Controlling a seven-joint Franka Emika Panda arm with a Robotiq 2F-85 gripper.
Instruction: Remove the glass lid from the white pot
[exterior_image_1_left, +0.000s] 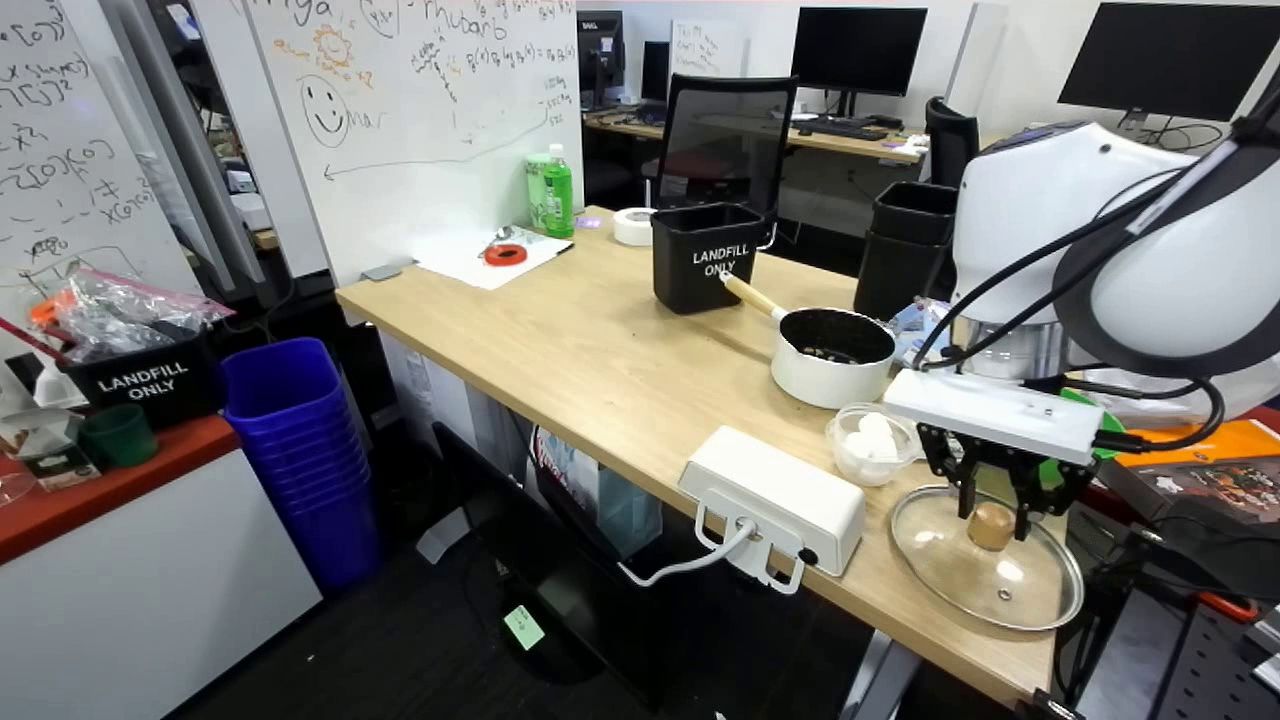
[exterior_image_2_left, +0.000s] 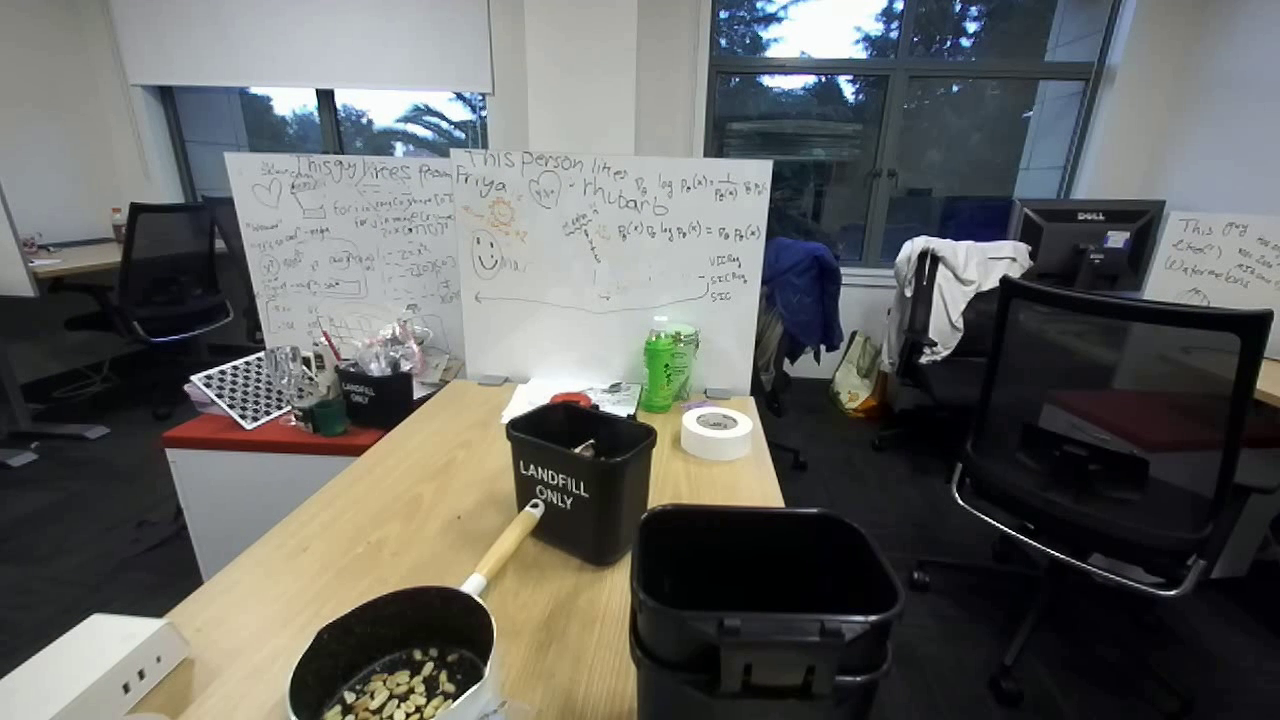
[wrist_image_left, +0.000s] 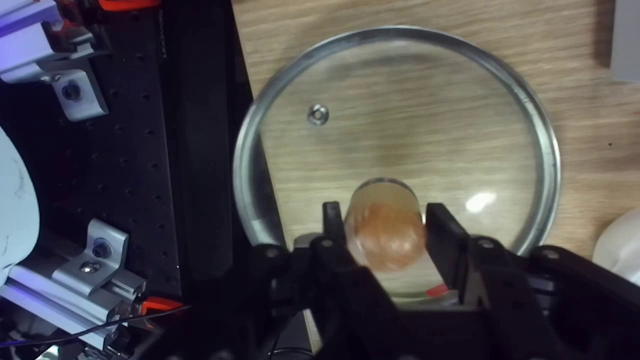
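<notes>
My gripper (exterior_image_1_left: 994, 515) straddles the knob (wrist_image_left: 385, 230) of the glass lid (wrist_image_left: 400, 140) near the counter (exterior_image_1_left: 600, 340) corner; whether clenched, I can't tell.

- On the table (exterior_image_1_left: 560, 340), in an exterior view: the pot (exterior_image_1_left: 825, 385)
- In the pot: small pieces (exterior_image_2_left: 405, 690)
- Behind the pot, left: a bin (exterior_image_1_left: 685, 285), then, farther back, a bottle (exterior_image_1_left: 558, 200)
- Behind it, right: a bin stack (exterior_image_1_left: 895, 268)
- Just before it: a bowl (exterior_image_1_left: 842, 455)
- Before it, left: a power strip (exterior_image_1_left: 775, 490)
- Before it, right: the lid (exterior_image_1_left: 985, 578), the gripper (exterior_image_1_left: 994, 525) astride its knob (wrist_image_left: 386, 230)
</notes>
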